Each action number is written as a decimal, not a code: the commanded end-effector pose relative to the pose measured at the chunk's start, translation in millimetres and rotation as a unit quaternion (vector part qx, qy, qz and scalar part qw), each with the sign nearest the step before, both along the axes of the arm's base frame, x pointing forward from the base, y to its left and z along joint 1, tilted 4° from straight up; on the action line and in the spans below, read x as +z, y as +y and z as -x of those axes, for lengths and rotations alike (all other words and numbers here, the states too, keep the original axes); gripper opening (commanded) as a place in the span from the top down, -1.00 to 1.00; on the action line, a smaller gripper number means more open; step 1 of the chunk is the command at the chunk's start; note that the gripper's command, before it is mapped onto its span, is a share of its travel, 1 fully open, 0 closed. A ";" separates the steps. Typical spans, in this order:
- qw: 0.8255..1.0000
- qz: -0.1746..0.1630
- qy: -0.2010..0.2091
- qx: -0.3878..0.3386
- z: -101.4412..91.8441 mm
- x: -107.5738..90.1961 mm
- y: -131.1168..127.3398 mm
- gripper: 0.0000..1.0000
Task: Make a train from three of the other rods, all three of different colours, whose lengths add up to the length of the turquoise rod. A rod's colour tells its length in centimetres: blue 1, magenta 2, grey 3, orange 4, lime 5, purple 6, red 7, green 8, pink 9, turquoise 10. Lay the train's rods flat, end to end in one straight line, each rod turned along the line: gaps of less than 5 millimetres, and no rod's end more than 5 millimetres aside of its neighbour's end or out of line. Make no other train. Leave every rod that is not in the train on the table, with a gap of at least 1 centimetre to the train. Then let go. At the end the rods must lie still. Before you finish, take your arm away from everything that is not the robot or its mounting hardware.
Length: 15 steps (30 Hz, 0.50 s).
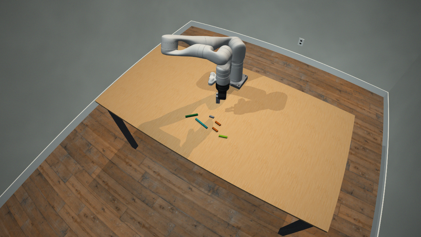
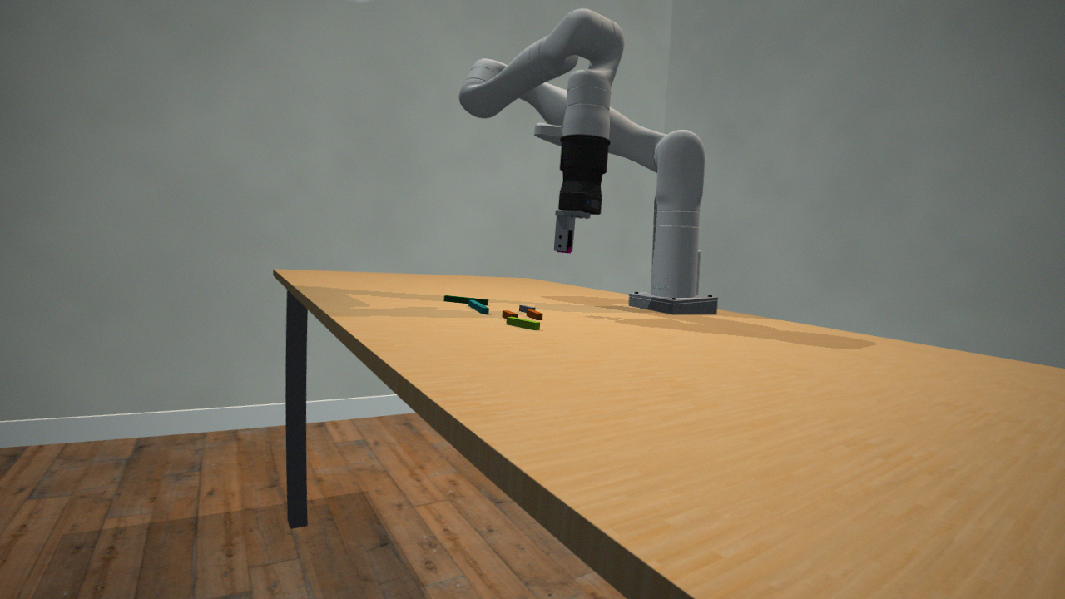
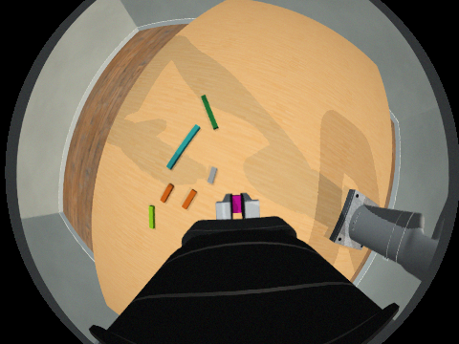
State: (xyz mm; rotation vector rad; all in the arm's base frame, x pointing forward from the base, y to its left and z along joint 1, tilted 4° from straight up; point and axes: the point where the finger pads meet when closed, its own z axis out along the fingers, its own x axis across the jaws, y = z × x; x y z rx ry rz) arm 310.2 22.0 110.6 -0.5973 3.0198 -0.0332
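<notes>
My gripper (image 1: 218, 102) (image 2: 565, 249) (image 3: 236, 202) is shut on the magenta rod (image 3: 236, 204) (image 2: 567, 249) and holds it high above the table. The turquoise rod (image 1: 201, 123) (image 2: 478, 306) (image 3: 183, 147) lies flat. The grey rod (image 1: 211, 116) (image 2: 527, 308) (image 3: 212, 175) lies apart from it. Two orange rods lie side by side with a gap: one orange rod (image 1: 217, 123) (image 2: 534, 314) (image 3: 189, 199) nearer the grey rod, the other orange rod (image 1: 215, 129) (image 2: 509, 314) (image 3: 166, 193) nearer the lime rod (image 1: 223, 136) (image 2: 523, 323) (image 3: 151, 217). No rods on the table lie end to end.
A green rod (image 1: 191, 115) (image 2: 466, 299) (image 3: 209, 112) lies close to one end of the turquoise rod, with a gap. The arm's base (image 1: 238, 81) (image 2: 672, 304) (image 3: 345, 220) stands on the table (image 1: 279, 165) (image 2: 707, 447) (image 3: 287, 72), behind the rods in the top view.
</notes>
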 end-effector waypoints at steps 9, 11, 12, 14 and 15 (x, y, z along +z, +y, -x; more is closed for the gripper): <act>1.000 0.001 0.002 0.000 1.9 -9.3 0.7 0.52; 1.000 0.001 0.002 0.000 1.5 -14.7 0.7 0.52; 1.000 0.001 0.002 0.000 1.2 -17.8 0.6 0.52; 1.000 0.001 0.002 0.000 0.6 -24.8 0.6 0.52; 1.000 0.001 0.001 0.000 0.3 -28.5 0.5 0.52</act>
